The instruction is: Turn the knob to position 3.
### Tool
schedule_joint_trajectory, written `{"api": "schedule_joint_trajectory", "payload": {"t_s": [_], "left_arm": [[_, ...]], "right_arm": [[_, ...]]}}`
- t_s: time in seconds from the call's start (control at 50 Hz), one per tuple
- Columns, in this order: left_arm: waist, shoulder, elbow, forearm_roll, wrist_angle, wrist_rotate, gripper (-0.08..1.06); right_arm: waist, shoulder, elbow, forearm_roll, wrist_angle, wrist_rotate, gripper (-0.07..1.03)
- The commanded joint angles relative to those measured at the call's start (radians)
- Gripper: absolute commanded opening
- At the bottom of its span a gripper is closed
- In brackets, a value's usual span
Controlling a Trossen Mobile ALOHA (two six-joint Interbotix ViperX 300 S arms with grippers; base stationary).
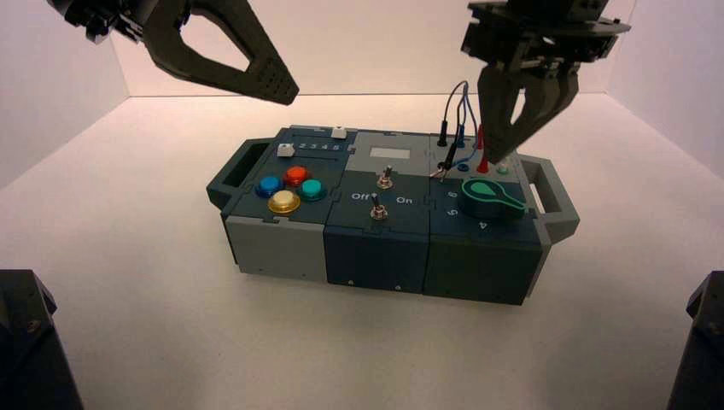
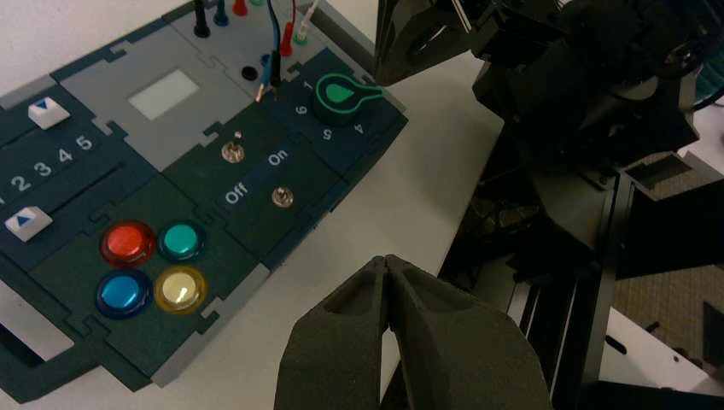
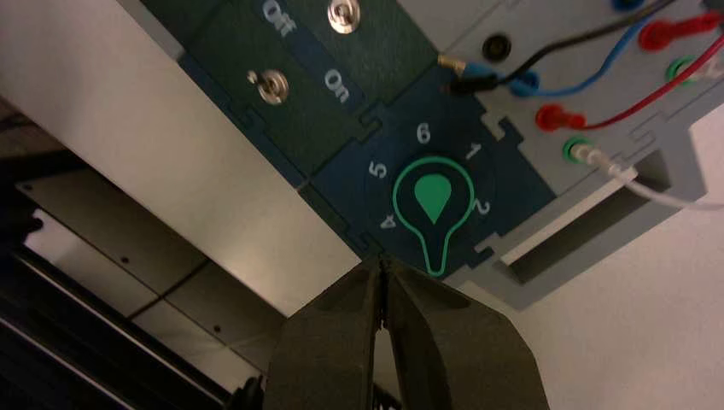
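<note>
Soft, warm light falls from above. The box point(image 1: 384, 213) throws a faint shadow toward 6 o'clock. The buttons point(image 2: 152, 266) shine.

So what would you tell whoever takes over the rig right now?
Left pincer: shut, raised above the box's button end, idle.
Right pincer: shut, hanging just above the knob's handle, not touching it.
Knob tip lies between 2 and 4, covering where the 3 should be.
Done: knob appears set at 3.
Left: check the setting, then pull the right arm away.
</note>
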Motion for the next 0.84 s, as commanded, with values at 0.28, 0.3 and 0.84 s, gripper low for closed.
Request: {"api": "schedule_joint_trajectory", "payload": {"t_s": [0.28,0.3,0.84], "left_arm": [[-0.003,0.002,-0.026,0.003,-0.023,0.002,-0.03],[-0.003,0.003,-0.025,0.002,-0.021,0.002,-0.03],[0.003,0.002,-0.025,0.014,-0.060,0.002,-0.03]], "right_arm": [[-0.002,-0.071,-0.014,0.008,-0.020,0.000,-0.02],[-0.002,-0.074,-0.014,0.009,-0.021,0.000,-0.02],[-0.002,-0.087,-0.025,0.012,-0.028,-0.002,-0.02]]}}
